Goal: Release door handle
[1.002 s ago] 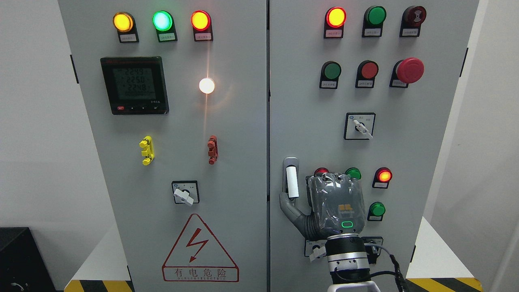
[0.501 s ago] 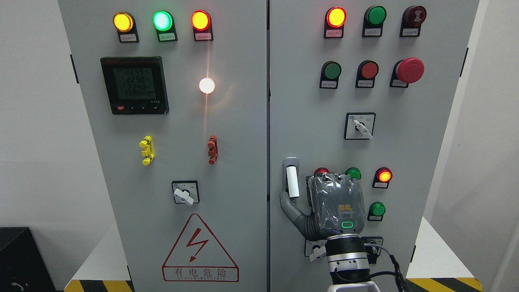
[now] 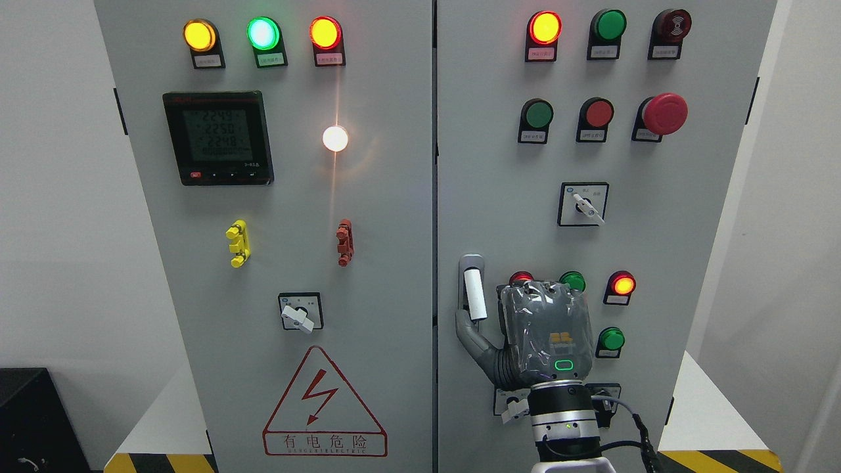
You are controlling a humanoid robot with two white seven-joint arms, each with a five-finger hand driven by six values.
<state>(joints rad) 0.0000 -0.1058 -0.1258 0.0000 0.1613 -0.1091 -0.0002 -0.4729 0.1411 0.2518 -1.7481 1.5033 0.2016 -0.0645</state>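
1. Head view: the white bar-shaped door handle (image 3: pixel 474 294) is seen upright at 7 o'clock on the right grey cabinet door (image 3: pixel 499 164).
2. At its 4 o'clock, the grey right hand (image 3: pixel 525 328) is raised, its thumb touching the handle's lower end; whether anything is clasped cannot be told.
3. The release is judged not under way; withdrawal from the door is called for next.

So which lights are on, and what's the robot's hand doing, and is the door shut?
Top left lamps: all three lit.
White lamp: lit.
Meter: display on.
Top right red lamp: lit.
Lower red lamp: lit.
Doors: closed.
Right hand: beside the door handle, thumb at its lower end.
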